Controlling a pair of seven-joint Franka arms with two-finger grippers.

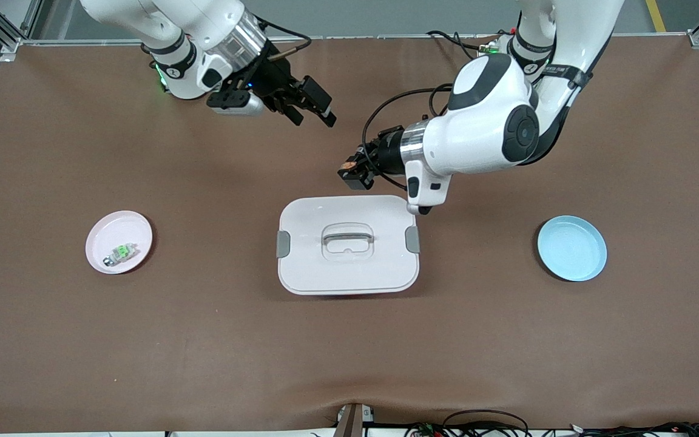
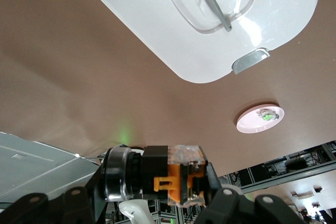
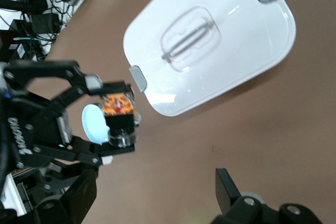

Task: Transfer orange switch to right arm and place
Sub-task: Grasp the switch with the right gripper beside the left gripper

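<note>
Bright even overhead light; soft shadows on surface [image 1: 204, 340]; glare on white lid [image 2: 252, 30]; wrist foregrounds blurred.

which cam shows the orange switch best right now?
Left wrist view: the orange switch fills the foreground, clamped in the left gripper. Right wrist view shows it smaller, from the side. Front view shows only a speck at the gripper tip, above the table near the white lidded box.
</note>
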